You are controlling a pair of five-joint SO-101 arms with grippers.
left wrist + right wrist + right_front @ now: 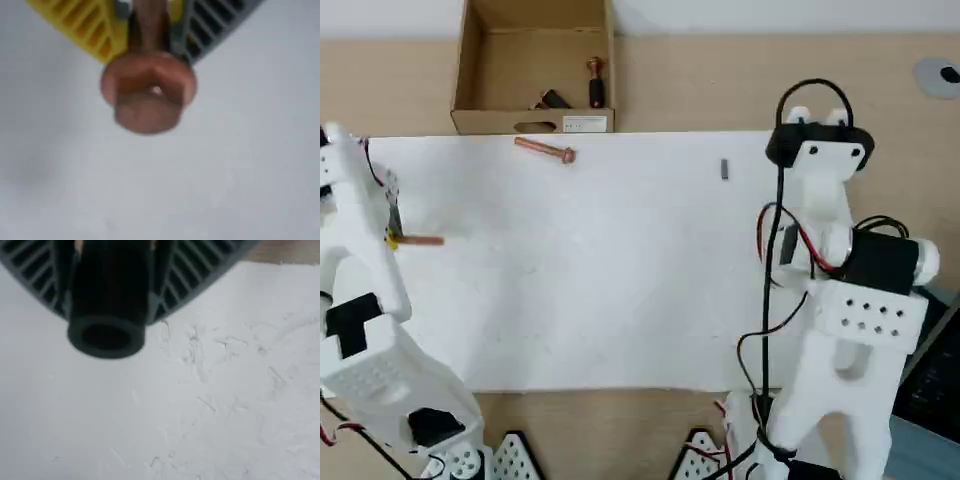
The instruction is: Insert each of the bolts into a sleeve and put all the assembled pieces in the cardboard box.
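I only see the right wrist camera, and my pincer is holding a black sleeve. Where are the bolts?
Observer: The left pincer is clamped on a held bolt, gripping its shank, with the head sticking out free.
Operator: So my black sleeve goes with that one. Any more bolts?
Observer: Yes, a loose bolt lies on the white mat, close to the cardboard box.
Operator: Is anything inside the box?
Observer: An assembled piece, a bolt in a black sleeve, lies inside, with another dark piece near it.
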